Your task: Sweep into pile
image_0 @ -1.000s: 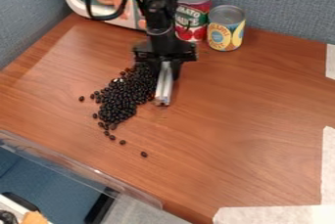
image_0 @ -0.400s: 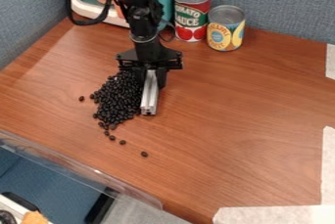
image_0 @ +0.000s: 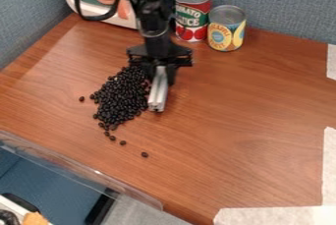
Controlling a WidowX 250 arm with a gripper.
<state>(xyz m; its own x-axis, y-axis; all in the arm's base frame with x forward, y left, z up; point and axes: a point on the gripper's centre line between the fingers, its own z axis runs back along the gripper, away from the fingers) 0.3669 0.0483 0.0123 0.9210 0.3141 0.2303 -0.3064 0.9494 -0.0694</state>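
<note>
While the tool pinches a silver bar, black beans lie heaped on the counter, close along the bar's left side as viewed; some loose beans sit apart; a red can and a yellow-and-blue can stand behind.

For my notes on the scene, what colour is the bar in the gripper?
The bar is silver-grey, as the camera view shows.
</note>
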